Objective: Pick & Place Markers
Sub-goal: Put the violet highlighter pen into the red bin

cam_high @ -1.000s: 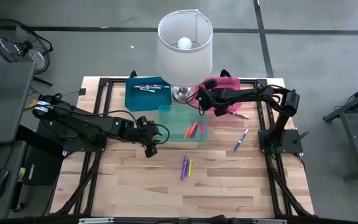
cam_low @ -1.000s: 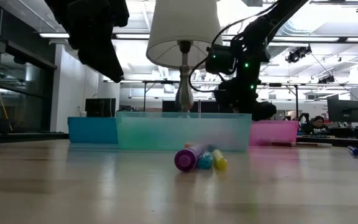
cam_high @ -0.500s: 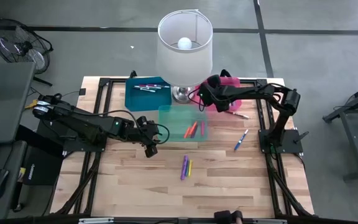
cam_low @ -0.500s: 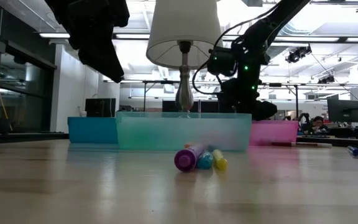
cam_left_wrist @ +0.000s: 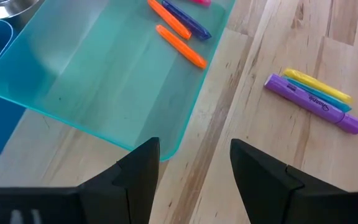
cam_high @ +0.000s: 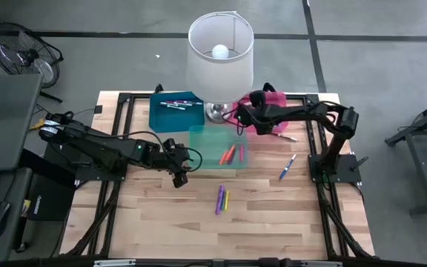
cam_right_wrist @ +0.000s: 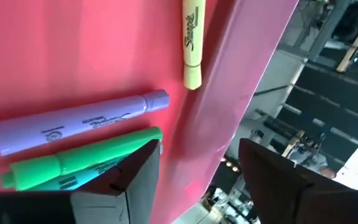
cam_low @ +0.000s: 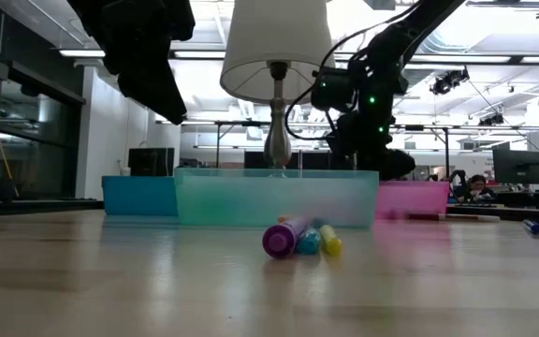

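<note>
Now | right pincer [cam_right_wrist: 197,168] spread over pink bin [cam_high: 273,100]; left pincer [cam_left_wrist: 194,165] spread beside teal bin [cam_left_wrist: 104,81]

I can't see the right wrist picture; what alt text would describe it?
Three markers lie in a pink bin: a lavender one, a green one and a yellow one. The right gripper hangs open above them.

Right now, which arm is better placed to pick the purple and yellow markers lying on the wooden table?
Left. The left gripper hovers open beside the purple and yellow markers, while the right gripper is far off, over the pink plastic bin.
</note>
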Robot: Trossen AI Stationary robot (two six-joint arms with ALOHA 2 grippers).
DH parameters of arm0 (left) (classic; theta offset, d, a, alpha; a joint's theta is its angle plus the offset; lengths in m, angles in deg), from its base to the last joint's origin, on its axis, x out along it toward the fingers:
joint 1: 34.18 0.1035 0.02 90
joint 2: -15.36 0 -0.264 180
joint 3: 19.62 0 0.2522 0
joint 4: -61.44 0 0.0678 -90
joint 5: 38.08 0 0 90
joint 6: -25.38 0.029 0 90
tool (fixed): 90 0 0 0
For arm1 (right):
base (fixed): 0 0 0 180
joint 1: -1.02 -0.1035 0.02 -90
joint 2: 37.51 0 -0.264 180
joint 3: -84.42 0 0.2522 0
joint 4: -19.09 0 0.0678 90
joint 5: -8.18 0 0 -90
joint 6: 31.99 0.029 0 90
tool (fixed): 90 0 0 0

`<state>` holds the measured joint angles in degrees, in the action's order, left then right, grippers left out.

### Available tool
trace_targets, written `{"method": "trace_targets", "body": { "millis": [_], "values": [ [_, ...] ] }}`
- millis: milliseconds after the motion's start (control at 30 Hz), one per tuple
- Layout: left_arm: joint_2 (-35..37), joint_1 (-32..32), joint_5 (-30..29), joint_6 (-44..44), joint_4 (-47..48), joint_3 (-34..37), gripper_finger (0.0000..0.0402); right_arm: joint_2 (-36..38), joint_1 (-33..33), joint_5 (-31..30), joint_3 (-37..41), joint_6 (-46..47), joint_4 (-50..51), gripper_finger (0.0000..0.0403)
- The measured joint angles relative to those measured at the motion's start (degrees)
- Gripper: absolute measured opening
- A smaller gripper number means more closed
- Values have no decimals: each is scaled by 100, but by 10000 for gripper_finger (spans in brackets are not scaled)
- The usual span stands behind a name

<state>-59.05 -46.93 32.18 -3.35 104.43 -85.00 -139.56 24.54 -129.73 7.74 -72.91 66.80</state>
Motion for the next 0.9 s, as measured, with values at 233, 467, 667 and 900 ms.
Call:
{"method": "trace_targets", "body": {
  "millis": [233, 467, 667, 900],
  "values": [
    [0, 0, 2, -24, -13, 0, 193, 304, -138, -210, 0, 871, 400, 208],
    [0, 0, 7, -153, -35, 0, 193, 670, -402, -82, 0, 2549, 1617, 209],
    [0, 0, 112, -537, -116, 0, 193, 1315, -856, 485, 2, 4677, 2732, 209],
    [-96, -2, 430, -1334, -914, 0, 193, 2391, -1456, 1913, 2, 7052, 3322, 209]
  ]
}}
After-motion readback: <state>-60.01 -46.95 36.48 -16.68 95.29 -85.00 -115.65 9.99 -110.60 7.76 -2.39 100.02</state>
